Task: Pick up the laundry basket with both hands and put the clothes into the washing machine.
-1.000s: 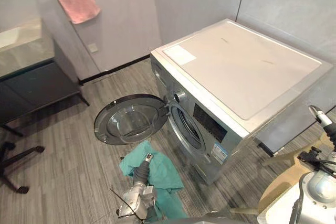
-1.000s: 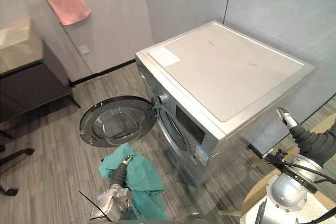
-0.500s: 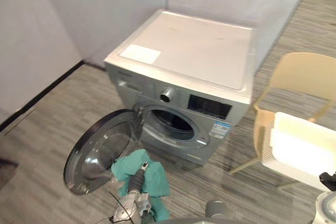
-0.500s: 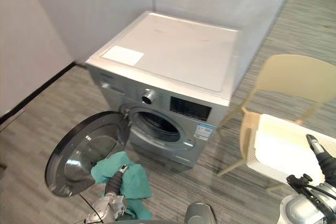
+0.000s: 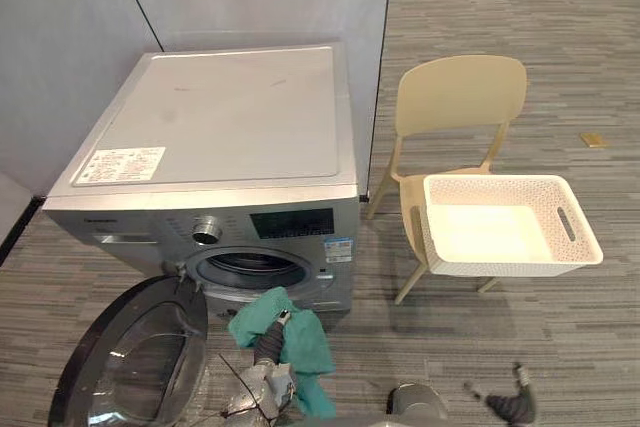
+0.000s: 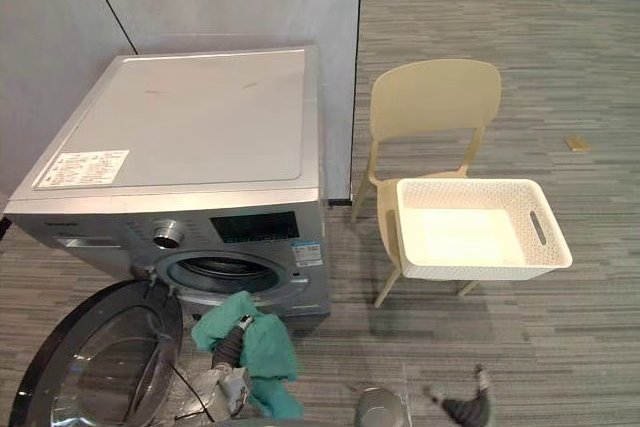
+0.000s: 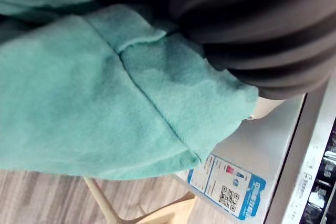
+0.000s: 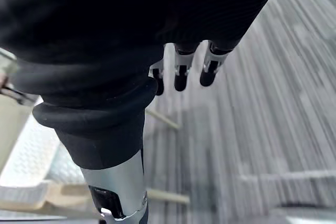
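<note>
The teal cloth (image 5: 308,343) hangs bunched around the left hand (image 5: 270,339), low in front of the washing machine (image 5: 215,137) and just below its round drum opening (image 5: 248,269), outside the drum. In the left wrist view the cloth covers the hand past its dark ribbed cover, and it is gripped, not merely draped. The machine's round door (image 5: 130,357) stands swung wide open, on the side of the opening away from the chair, with the cloth between the door and the machine's front. A cream chair (image 5: 460,97) stands just beside the machine, and the white perforated laundry basket (image 5: 510,265) rests on its seat, well apart from both hands. The right hand (image 5: 508,406) hangs low over the grey striped floor (image 5: 560,347), out in front of the chair; its fingers (image 8: 180,80) are straight and apart from the thumb, holding nothing.
</note>
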